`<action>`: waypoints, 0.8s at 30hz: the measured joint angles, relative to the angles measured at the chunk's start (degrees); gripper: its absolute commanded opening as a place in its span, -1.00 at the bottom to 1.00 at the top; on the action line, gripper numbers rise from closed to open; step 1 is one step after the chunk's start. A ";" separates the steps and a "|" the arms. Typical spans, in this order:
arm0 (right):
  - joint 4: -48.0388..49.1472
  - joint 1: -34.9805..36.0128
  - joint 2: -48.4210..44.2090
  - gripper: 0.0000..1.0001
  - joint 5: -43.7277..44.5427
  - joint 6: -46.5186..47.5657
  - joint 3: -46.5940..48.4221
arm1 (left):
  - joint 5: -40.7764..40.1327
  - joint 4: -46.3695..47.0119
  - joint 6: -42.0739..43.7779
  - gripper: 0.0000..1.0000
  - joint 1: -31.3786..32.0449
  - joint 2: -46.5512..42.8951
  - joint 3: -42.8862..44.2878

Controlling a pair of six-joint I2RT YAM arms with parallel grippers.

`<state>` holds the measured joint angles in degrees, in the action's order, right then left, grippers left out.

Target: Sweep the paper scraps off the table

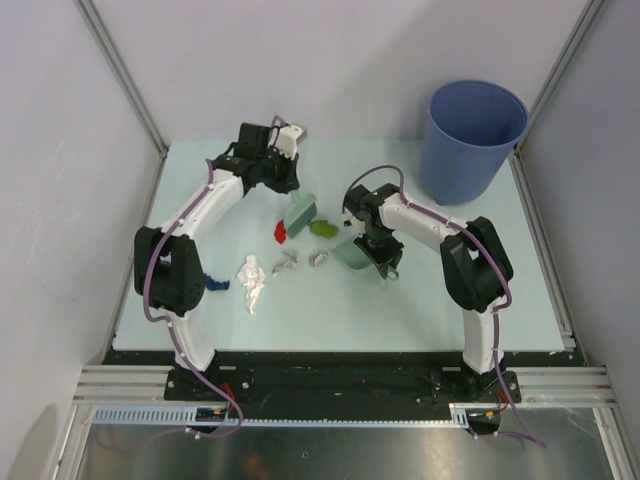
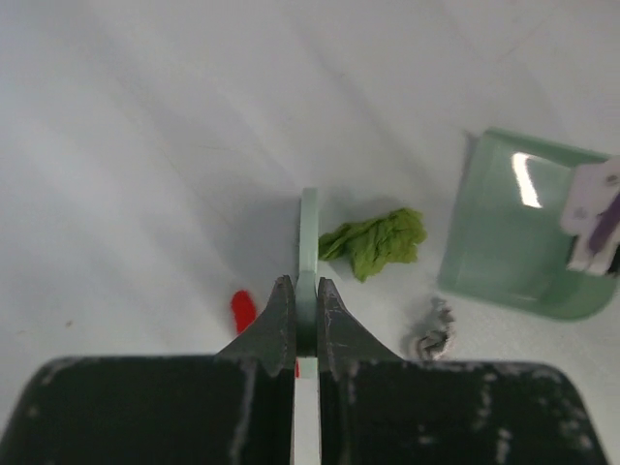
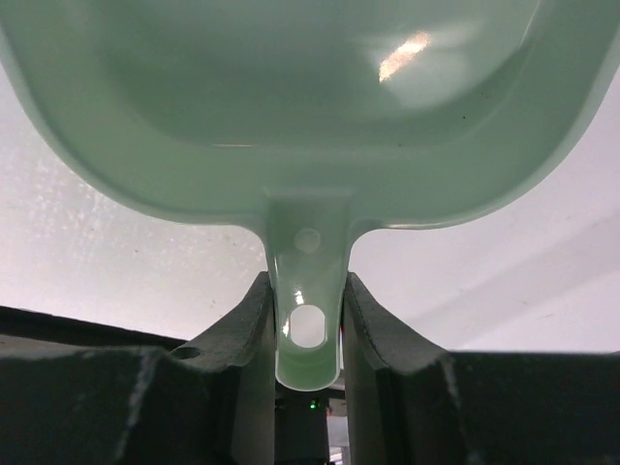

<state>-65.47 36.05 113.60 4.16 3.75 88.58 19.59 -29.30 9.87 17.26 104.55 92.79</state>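
My left gripper point(image 1: 284, 184) point(image 2: 302, 288) is shut on the handle of the pale green hand brush point(image 1: 298, 212) point(image 2: 308, 228), which stands on the table point(image 1: 420, 300). A green scrap point(image 1: 322, 228) point(image 2: 378, 240) lies just right of the brush and a red scrap point(image 1: 281, 231) point(image 2: 243, 310) just left of it. Grey scraps point(image 1: 288, 263) point(image 2: 434, 329), a white wad point(image 1: 252, 278) and a dark blue scrap point(image 1: 213, 283) lie nearer the front. My right gripper point(image 1: 375, 252) point(image 3: 307, 288) is shut on the handle of the pale green dustpan point(image 1: 350, 254) point(image 2: 518, 232) point(image 3: 291, 97), right of the green scrap.
A blue bucket point(image 1: 472, 140) stands at the table's back right corner. Grey frame posts point(image 1: 120, 70) rise at the back corners. A black rail point(image 1: 330, 358) runs along the front edge.
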 measured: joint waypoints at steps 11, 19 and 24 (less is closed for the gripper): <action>4.02 1.33 3.56 -1.00 -3.13 1.42 2.03 | 12.15 0.48 -0.37 -1.00 6.12 -0.02 -1.07; 7.69 1.20 -2.78 -1.00 -4.42 0.98 -4.85 | 7.56 -0.37 1.03 -1.00 6.67 -6.08 -1.99; 6.93 1.05 -7.56 -1.00 -3.96 0.68 -5.64 | 1.77 -0.39 2.69 -1.00 5.95 -11.93 -1.99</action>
<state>-58.54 37.10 106.04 0.21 4.43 82.94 21.37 -29.69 12.56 23.20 92.62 90.80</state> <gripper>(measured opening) 0.289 0.047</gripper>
